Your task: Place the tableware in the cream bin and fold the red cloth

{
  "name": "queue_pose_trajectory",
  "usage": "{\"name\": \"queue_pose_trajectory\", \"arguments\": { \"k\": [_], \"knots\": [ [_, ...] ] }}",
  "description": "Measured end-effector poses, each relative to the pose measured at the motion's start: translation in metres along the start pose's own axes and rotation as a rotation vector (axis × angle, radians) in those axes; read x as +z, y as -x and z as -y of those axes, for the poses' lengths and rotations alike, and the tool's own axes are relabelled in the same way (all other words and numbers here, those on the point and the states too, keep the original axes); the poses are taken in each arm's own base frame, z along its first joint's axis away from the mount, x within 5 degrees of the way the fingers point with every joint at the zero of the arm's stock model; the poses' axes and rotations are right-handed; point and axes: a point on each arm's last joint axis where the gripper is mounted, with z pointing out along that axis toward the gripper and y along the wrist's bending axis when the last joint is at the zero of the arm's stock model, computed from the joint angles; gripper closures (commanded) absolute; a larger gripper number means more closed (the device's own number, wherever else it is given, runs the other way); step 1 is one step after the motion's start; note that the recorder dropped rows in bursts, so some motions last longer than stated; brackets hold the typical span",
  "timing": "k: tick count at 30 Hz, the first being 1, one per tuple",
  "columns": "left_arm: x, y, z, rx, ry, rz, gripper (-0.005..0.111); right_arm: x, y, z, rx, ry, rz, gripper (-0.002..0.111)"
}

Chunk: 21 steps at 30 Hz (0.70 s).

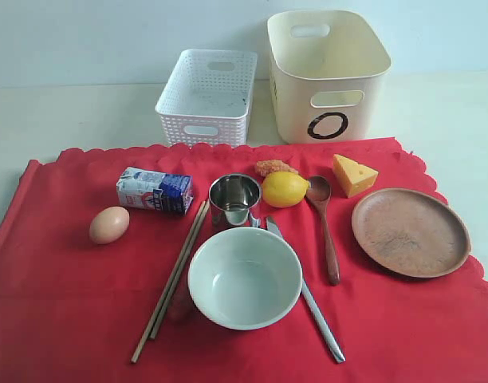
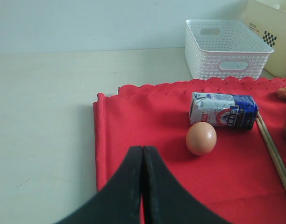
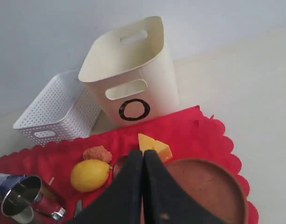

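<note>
Nothing is done yet: bowl (image 1: 244, 278), cup (image 1: 234, 198), chopsticks (image 1: 172, 279), spoon (image 1: 328, 231), knife (image 1: 316, 307) and plate (image 1: 410, 231) lie on the unfolded cloth (image 1: 61, 303) outside the bin (image 1: 296, 110), both arms' jaws together.

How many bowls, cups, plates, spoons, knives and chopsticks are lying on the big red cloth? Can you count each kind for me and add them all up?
bowl: 1
cup: 1
plate: 1
spoon: 1
knife: 1
chopsticks: 2
Total: 7
</note>
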Motion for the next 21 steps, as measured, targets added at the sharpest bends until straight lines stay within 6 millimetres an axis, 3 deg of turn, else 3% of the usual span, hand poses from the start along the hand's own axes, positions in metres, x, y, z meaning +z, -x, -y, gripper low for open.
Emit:
{"name": "queue_pose_trajectory", "arguments": {
  "k": [7,14,21],
  "knots": [
    [0.0,0.0,0.0,0.0,0.0,0.0,0.107,0.015,0.003,-0.003,0.004,-0.026,-0.114,0.108],
    [0.0,0.0,0.0,0.0,0.0,0.0,0.107,0.035,-0.009,0.0,0.001,-0.057,-0.264,0.108],
    [0.0,0.0,0.0,0.0,0.0,0.0,0.107,0.049,-0.008,-0.011,-0.039,0.023,-0.374,0.108]
  ]
}}
